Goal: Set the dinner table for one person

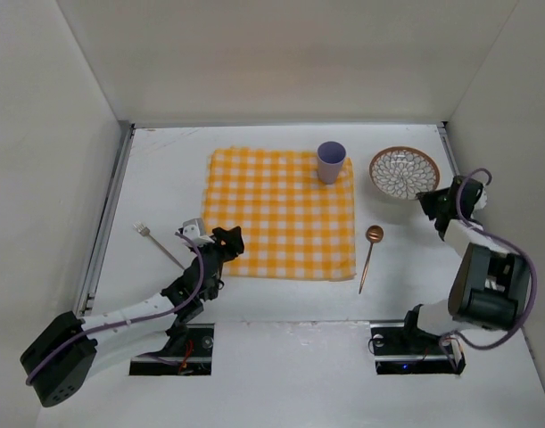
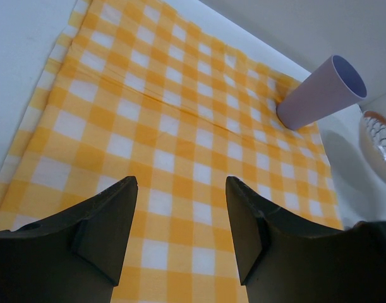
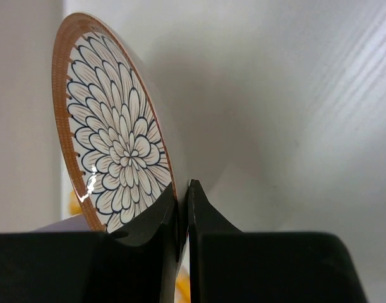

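The left gripper hangs released and empty, jaws apart, over the near left corner of the one checked cloth. Just to its left, off the cloth, lies one fork. Well to its right, past the cloth's edge, lies one copper spoon. Both rest on the bare dinner table, which spreads beneath everything. Farther out, the right gripper is clenched on the rim of the one patterned bowl, beside the cloth. To that gripper's left, one lilac cup stands on the cloth's far corner. By my judgement the cloth and cup are placed, while the bowl, fork and spoon remain.
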Controlling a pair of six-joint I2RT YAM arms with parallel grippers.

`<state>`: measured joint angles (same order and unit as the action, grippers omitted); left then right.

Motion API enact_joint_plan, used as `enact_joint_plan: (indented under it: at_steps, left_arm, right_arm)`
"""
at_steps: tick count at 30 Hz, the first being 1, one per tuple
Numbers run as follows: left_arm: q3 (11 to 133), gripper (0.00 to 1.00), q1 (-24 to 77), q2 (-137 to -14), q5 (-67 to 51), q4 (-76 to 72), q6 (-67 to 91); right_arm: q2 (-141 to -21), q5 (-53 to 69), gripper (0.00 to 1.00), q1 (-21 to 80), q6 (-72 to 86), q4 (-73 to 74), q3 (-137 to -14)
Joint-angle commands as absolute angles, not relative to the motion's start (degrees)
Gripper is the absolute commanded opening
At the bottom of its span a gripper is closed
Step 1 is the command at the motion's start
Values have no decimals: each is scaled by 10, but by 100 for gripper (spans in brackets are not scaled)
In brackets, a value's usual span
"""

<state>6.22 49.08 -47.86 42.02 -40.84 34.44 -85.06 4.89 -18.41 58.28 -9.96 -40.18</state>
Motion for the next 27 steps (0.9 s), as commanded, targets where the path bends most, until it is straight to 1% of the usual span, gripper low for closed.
enact_joint_plan:
  at_steps: [1, 4, 8, 12, 15, 17, 20, 24, 27]
  left_arm:
    - [67, 56, 494, -483, 420, -422, 352]
    - [68, 55, 500, -481, 418, -417, 352]
    - [68, 54, 490, -451, 424, -404, 348]
    - [57, 54, 467, -364, 432, -354, 354]
    - [56, 54, 447, -309, 433, -307, 366]
    - [54, 55, 432, -294, 426, -282, 383]
    - [55, 56, 402, -307, 421, -255, 415]
    - [59, 55, 364, -325, 380, -247, 427]
    - [52, 55, 339, -316, 370, -245, 437]
  right_arm:
    - [-720, 83, 7, -182, 607, -172, -432]
    - [-653, 98, 7, -172, 589, -117, -450]
    - [-571, 92, 7, -96, 579, -55, -475]
    - [-522, 38, 7, 50, 584, -33, -478]
    - [-513, -25, 8, 171, 586, -31, -476]
    - [-523, -54, 8, 228, 590, -37, -473]
    - [-582, -85, 8, 312, 602, -60, -473]
    - [-675, -82, 8, 372, 613, -104, -480]
    - [-728, -76, 8, 392, 623, -127, -484]
